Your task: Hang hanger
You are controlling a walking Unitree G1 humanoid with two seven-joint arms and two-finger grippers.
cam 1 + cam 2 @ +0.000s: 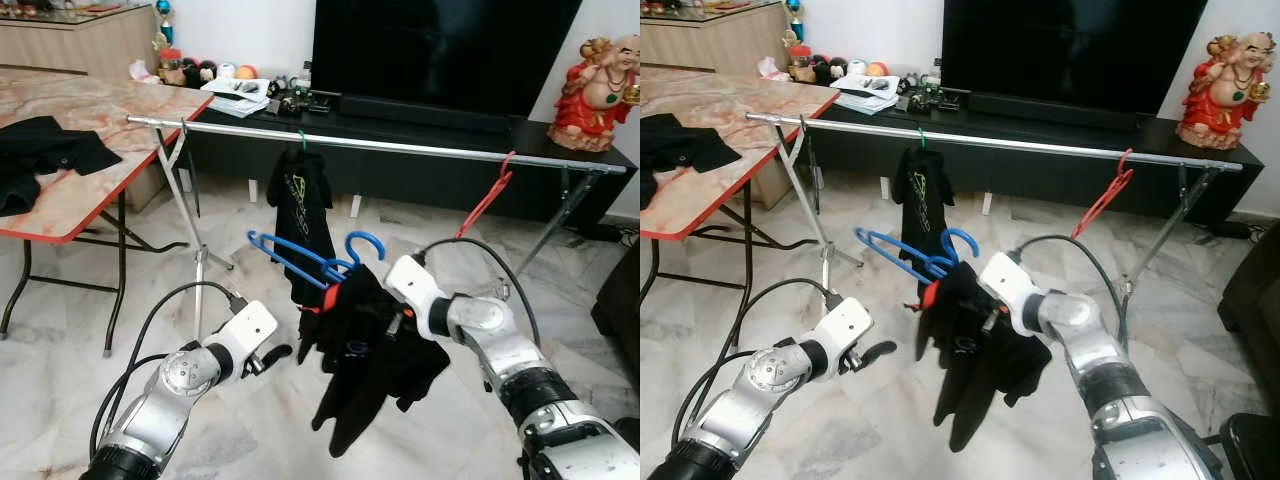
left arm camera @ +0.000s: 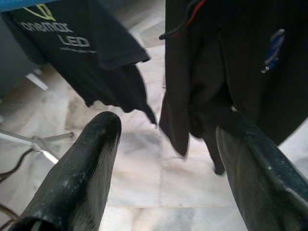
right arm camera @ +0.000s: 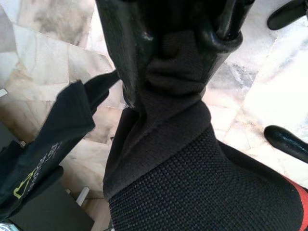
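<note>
Table (image 1: 100,150): stood far left with black clothing (image 1: 45,150) on top.
Left gripper (image 1: 272,355): fingers spread, empty, low beside the garment.
Blue hanger (image 1: 300,257): below the rail (image 1: 380,147), carrying black garment (image 1: 365,355).
Right gripper (image 3: 178,62): fingers pinched on the garment's fabric.
Black shirt (image 1: 302,215): hung on the rail.
Red hanger (image 1: 487,195): hooked on the rail, right.
</note>
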